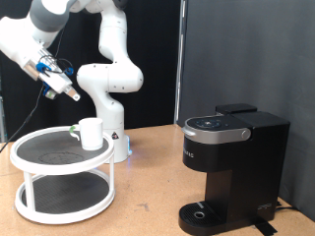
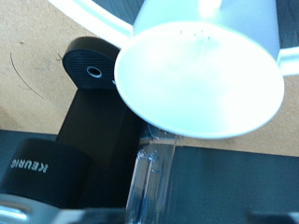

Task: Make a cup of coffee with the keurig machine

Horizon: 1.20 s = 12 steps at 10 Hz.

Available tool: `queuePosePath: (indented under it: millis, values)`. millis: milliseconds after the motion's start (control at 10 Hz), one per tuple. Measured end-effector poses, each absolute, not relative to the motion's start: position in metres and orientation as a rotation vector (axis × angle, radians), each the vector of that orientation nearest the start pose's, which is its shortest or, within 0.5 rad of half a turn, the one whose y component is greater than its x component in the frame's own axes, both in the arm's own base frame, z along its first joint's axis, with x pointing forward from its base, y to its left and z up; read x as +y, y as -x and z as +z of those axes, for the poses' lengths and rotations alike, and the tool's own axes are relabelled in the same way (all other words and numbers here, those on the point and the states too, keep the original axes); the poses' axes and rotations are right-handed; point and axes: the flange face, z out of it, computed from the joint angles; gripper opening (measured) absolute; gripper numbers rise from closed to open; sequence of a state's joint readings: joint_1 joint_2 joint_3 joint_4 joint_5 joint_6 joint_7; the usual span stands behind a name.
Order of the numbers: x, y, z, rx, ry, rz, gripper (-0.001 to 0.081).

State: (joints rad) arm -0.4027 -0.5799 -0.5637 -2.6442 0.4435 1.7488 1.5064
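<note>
Fingers [image 1: 74, 95]: raised in the upper left of the exterior view, at the end of the white arm, pointing down and towards the frame's right. Spread cannot be told from either view; nothing visibly held between them in the exterior view.

Key relation: the cup [image 1: 91, 132] stands below and slightly right of the fingers in the exterior view, apart from them, with clear air between. It sits upright on the top tier of a round two-tier white stand [image 1: 39, 160] at the frame's left. Cup's handle is visible on its left side in the exterior view.

Wrist view: the cup [image 2: 201, 79] fills the upper right of the picture, seen from close, pale side, open mouth and pale inside showing. No fingertip clearly distinguishable there.

Keurig machine [image 1: 231, 162]: lower right of the exterior view, on the wooden worktop [image 1: 148, 202], well apart from stand and cup. Lid appears closed; drip base bare, no cup under the spout. In the wrist view the Keurig machine [image 2: 84, 140] lies at the lower left.

Judgement: cup not yet moved to the machine.
</note>
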Motion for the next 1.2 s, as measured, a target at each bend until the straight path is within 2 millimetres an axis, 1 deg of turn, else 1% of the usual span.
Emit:
queuePosePath:
  millis: [100,200,300,400,500,600,700,1200]
  values:
    - [-0.245,-0.224,0.39,2.352,0.761,0.784,0.0268]
    - [-0.246,-0.222,0.384,2.351,0.75,0.775,0.0268]
    - [-0.246,-0.22,0.378,2.348,0.739,0.769,0.0403]
    - [-0.247,-0.217,0.371,2.348,0.723,0.772,0.0587]
    - [-0.247,-0.215,0.365,2.348,0.71,0.78,0.0587]
    - [-0.249,-0.214,0.359,2.349,0.697,0.783,0.0687]
    - [-0.251,-0.213,0.354,2.355,0.684,0.778,0.0726]
    - [-0.258,-0.221,0.322,2.375,0.624,0.768,0.0734]
